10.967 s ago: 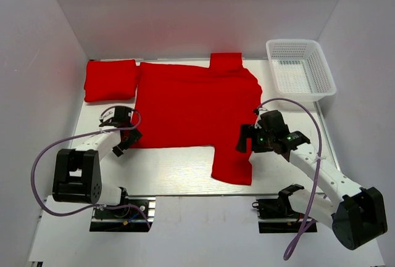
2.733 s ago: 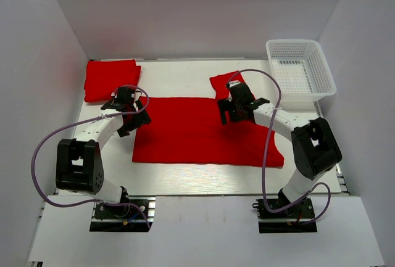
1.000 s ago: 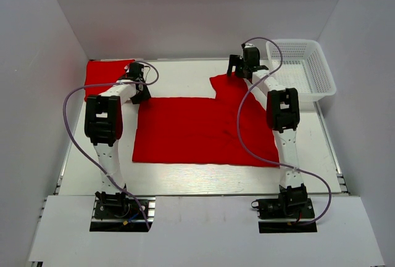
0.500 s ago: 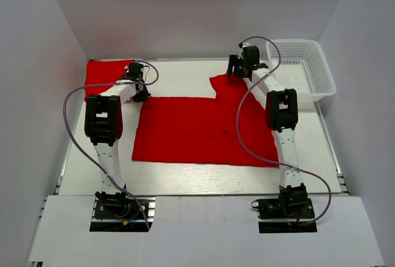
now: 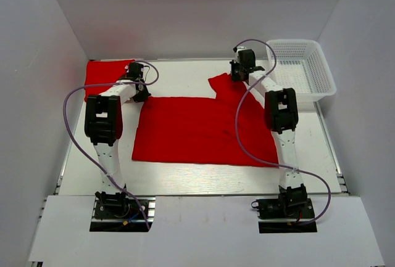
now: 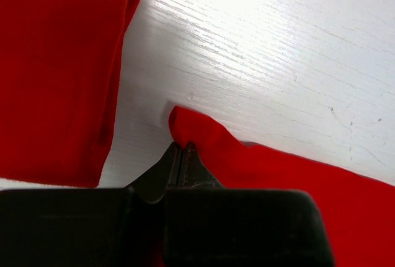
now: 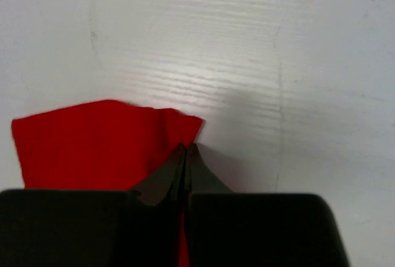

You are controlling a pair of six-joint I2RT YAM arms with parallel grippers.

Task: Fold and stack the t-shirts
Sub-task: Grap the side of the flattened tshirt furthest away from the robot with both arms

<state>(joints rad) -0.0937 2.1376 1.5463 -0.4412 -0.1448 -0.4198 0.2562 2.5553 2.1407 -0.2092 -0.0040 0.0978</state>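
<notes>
Okay, quick pass from my end: both arms reach out long to the far side of the white table (image 5: pixel 185 177). Spread t-shirt (image 5: pixel 203 134) lies flat mid-table as a wide red rectangle, with one sleeve (image 5: pixel 223 86) sticking out at its far right corner. Left gripper (image 6: pixel 183 147) has its fingertips pressed together on a small raised tip of red cloth at the shirt's far left corner, with the cloth pinched between them as far as I can see in the left wrist view. Right gripper (image 7: pixel 186 148) is likewise closed, tips meeting right at the far corner of the sleeve and clamped on its edge, with white table surface beyond it. Folded t-shirt (image 5: pixel 102 79) sits in the far left corner of the table as a compact red block, just beside the left gripper and parted from the spread one by a strip of table; in the left wrist view it fills the left side of the picture. White mesh basket (image 5: pixel 302 69) stands at the far right corner, near the right gripper, not touching the sleeve. From the top view alone I can't tell how the jaws stand; I go by the wrist views for that
</notes>
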